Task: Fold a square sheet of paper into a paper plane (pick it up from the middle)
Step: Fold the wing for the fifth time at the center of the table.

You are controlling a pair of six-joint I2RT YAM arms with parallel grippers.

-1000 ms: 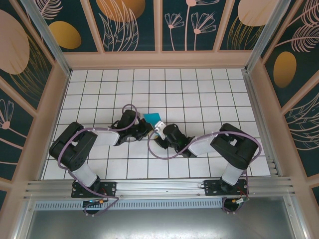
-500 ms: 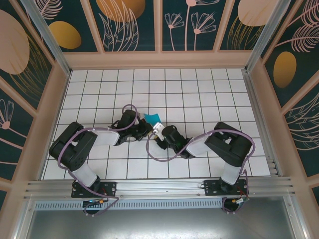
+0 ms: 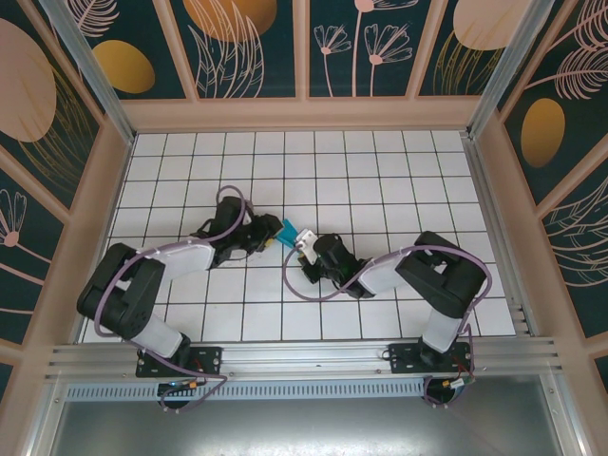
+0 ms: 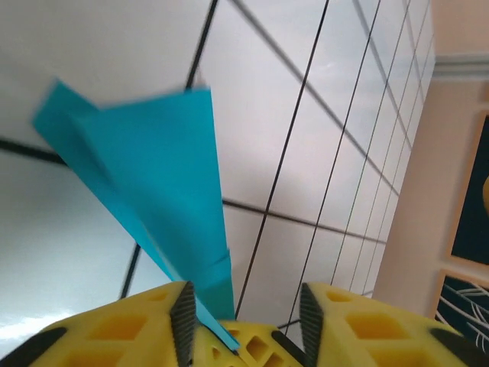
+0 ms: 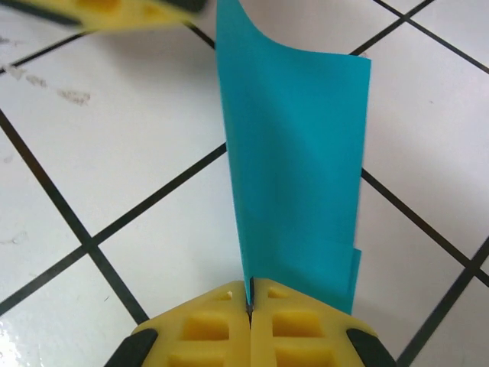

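The square sheet of paper (image 3: 288,229) is folded into a narrow, creased cyan-blue shape and stands on edge above the tiles at mid-table. My right gripper (image 3: 302,241) is shut on its near edge; in the right wrist view the paper (image 5: 298,153) rises from the closed yellow fingertips (image 5: 250,302). My left gripper (image 3: 271,237) is just left of the paper and open. In the left wrist view the pointed paper (image 4: 153,168) runs down between the jaws, lying against the left pad (image 4: 182,317), with a wide gap to the right pad (image 4: 309,317).
White tiled floor (image 3: 380,180) with black grid lines stretches around both arms. Dark teal patterned walls (image 3: 304,114) in beige frames enclose the back and sides. The left gripper's yellow fingers (image 5: 114,11) show at the top of the right wrist view.
My left gripper has opened and its arm has swung back to the left. My right gripper has shut on the paper's edge.
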